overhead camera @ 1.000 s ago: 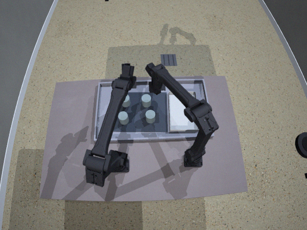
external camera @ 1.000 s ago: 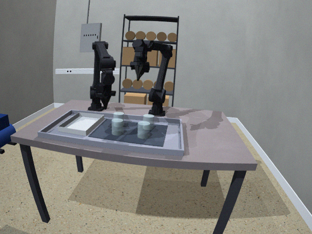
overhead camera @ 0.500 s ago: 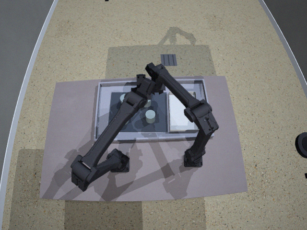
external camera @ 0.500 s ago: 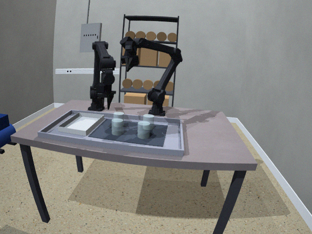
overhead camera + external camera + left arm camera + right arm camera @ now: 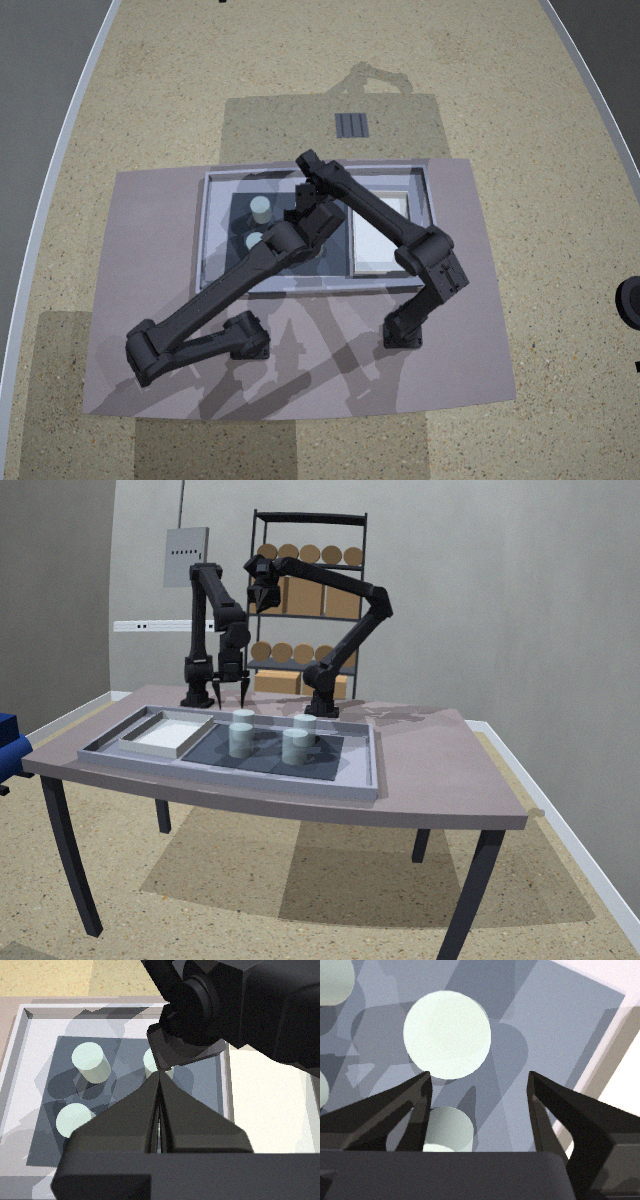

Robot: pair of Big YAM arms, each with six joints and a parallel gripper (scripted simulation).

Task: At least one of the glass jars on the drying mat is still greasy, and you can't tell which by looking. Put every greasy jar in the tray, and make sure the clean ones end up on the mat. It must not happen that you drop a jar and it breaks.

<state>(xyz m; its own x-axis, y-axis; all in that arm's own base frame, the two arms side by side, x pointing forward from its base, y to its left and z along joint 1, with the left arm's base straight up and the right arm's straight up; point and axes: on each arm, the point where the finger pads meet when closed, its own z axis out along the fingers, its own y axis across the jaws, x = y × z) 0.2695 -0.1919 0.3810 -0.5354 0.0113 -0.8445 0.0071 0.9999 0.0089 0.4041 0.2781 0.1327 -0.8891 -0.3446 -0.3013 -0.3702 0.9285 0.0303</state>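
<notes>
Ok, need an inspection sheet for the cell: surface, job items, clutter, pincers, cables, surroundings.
Surface: table bears a large grey tray; no broken glass seen.
Job items: four glass jars upright on the drying mat; no jar in the white tray; grease cannot be told.
Clutter: nothing seen.
Left pincer: shut, holding nothing, raised high.
Right pincer: open, holding nothing, above the jars.
Cables: nothing seen.
Surroundings: stocked shelf rack, grey wall box, blue object at the picture's edge.
</notes>
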